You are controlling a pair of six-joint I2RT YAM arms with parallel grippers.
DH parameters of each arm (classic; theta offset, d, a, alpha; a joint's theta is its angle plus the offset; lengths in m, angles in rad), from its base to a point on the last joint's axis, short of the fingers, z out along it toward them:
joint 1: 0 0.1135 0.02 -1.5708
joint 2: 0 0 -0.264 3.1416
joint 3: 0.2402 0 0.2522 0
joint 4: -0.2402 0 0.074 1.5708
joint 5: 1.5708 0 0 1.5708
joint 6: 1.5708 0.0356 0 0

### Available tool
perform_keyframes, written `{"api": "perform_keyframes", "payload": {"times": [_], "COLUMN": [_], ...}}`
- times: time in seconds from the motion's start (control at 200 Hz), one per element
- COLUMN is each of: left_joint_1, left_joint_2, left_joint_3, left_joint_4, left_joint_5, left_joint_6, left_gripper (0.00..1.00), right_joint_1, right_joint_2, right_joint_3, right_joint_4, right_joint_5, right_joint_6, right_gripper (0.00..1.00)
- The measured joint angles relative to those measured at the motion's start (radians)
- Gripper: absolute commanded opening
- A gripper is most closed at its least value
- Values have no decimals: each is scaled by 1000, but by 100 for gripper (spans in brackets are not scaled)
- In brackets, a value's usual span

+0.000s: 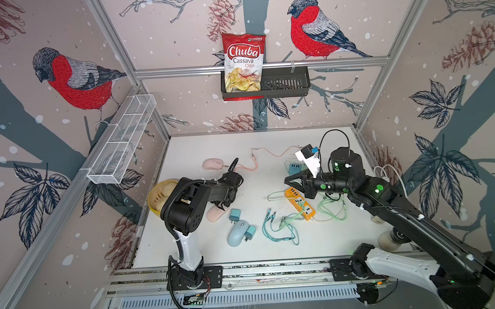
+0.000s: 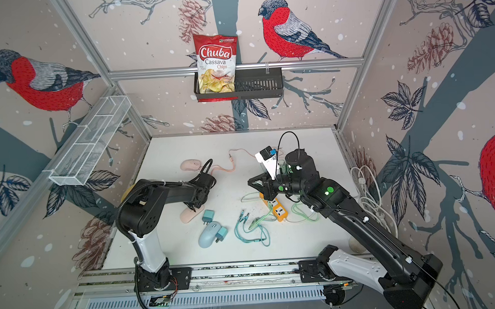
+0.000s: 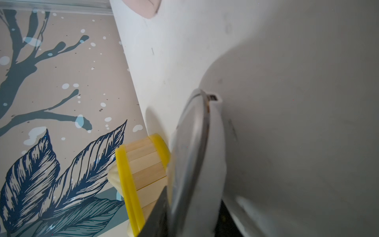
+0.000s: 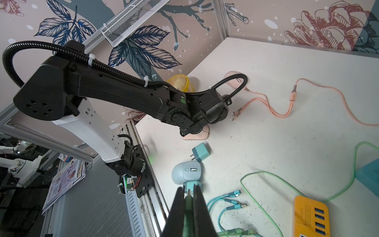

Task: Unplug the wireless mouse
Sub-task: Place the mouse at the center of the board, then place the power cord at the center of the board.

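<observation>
Lining walls (image 1: 178, 35): bird wallpaper; chips rack (image 1: 283, 84) top centre.
Desk (image 1: 330, 243): white, scuffed; orange hub (image 1: 300, 203) right of centre.
L gripper (image 1: 221, 206): over pink mouse (image 1: 214, 215); partly open.
R gripper (image 4: 188, 188): clamped on green cable (image 4: 187, 207).

The only words I can read are on the red and white chip bag (image 1: 244, 62) standing in the black basket (image 1: 287, 84): "Chuba" in white script, with "Cassava Chips" beneath. The smaller print on it is too fine to read.

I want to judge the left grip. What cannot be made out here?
- Left gripper jaws: top views, hidden under its own wrist.
- Near pink mouse: mostly covered by that gripper; left wrist view blurred.
- Right gripper: green cable end hidden between its fingers, right wrist view.
</observation>
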Motion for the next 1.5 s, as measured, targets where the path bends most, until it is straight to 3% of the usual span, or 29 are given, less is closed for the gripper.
{"api": "perform_keyframes", "payload": {"times": [0.135, 0.335, 0.54, 0.626, 0.746, 0.786, 0.851, 0.891, 1.011, 1.106, 1.246, 1.396, 1.456, 1.501], "left_joint_1": [-20, -99, -164, -171, -175, -176, -176, -176, -176, -176, -192, -270, -281, -281], "left_joint_2": [-60, -181, -377, -460, -562, -595, -636, -658, -708, -732, -697, -508, -412, -347], "left_joint_3": [2, 10, 131, 185, 198, 185, 159, 141, 86, 49, 28, 122, 178, 206], "left_joint_4": [-16, -103, -156, -141, -71, -34, 18, 46, 109, 132, 149, 172, 195, 220], "left_joint_5": [-24, 57, 95, 140, 254, 306, 394, 459, 636, 771, 907, 988, 998, 998], "left_joint_6": [-5, -36, -70, -75, -74, -74, -73, -71, -71, -66, -79, -203, -304, -375], "left_gripper": [97, 97, 97, 97, 97, 97, 97, 97, 93, 89, 82, 81, 80, 80], "right_joint_1": [0, 0, 0, 0, -14, -24, -40, -50, -112, -174, -259, -282, -280, -280], "right_joint_2": [18, 55, 167, 232, 337, 378, 447, 494, 625, 620, 516, 391, 353, 327], "right_joint_3": [4, -43, -71, -67, -18, 17, 92, 152, 358, 388, 254, 42, -21, -67], "right_joint_4": [-4, -7, -9, -7, -6, -2, 6, 4, -30, -61, -79, -66, -52, -27], "right_joint_5": [18, 77, 183, 201, 198, 188, 164, 147, 123, 171, 240, 308, 333, 363], "right_joint_6": [-4, -8, -10, -10, -9, -6, -7, -8, -31, -33, -24, 56, 105, 143], "right_gripper": [0, 0, 6, 13, 14, 22, 51, 61, 61, 59, 59, 64, 74, 99]}}
